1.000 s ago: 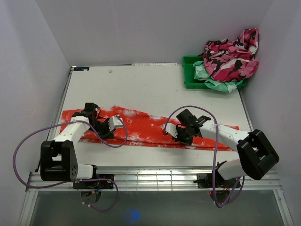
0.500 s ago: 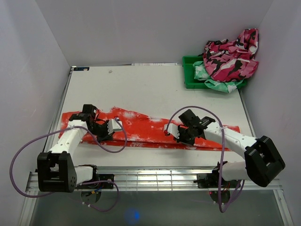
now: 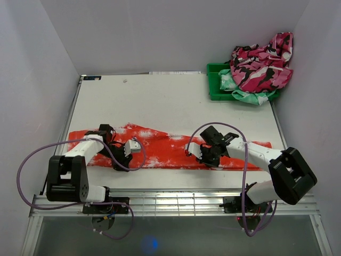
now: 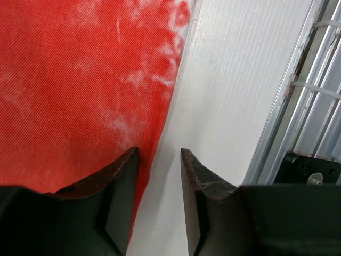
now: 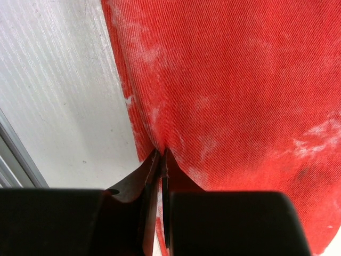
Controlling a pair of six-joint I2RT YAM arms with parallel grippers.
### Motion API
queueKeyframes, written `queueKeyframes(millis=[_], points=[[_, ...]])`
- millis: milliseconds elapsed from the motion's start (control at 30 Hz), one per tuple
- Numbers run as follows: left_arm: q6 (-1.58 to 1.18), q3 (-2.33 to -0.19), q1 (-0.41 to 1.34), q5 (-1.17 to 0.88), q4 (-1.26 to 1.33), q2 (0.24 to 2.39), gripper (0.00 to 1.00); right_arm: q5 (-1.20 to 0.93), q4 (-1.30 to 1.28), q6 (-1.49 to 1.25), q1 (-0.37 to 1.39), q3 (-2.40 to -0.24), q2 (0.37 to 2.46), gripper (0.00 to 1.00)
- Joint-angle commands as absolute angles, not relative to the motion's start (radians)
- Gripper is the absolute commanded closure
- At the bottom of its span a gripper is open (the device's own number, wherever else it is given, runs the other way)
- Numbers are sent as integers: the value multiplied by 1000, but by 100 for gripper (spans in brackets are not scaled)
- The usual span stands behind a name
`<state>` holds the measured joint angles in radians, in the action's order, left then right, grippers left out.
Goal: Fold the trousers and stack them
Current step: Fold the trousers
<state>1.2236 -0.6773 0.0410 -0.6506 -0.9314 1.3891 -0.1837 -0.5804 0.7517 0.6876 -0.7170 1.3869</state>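
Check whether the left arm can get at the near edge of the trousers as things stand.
Probably yes. The left end effector is open and straddles the edge of the trousers: one finger over cloth, the other over the bare table, with nothing between them.

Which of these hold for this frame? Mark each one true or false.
1. The right hand is shut on an edge of the trousers. True.
2. The left hand is clamped on the cloth. False: it is open at the cloth's edge.
3. A pink camouflage garment is heaped over the green bin. True.
4. The trousers lie in the green bin. False: they are spread on the table.
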Motion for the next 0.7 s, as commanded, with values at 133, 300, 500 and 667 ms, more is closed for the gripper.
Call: queueKeyframes(millis=[133, 300, 500, 667], points=[[1066, -836, -49, -672, -979, 1198, 41, -135, -621, 772, 686, -654, 1391, 92], [1029, -891, -191, -722, -1006, 1317, 42, -143, -643, 772, 686, -634, 1356, 92], [1031, -862, -414, -635, -944, 1518, 54, -129, -637, 776, 683, -600, 1350, 92], [1121, -793, -508, -500, -877, 1599, 55, -152, -660, 764, 681, -617, 1336, 78]])
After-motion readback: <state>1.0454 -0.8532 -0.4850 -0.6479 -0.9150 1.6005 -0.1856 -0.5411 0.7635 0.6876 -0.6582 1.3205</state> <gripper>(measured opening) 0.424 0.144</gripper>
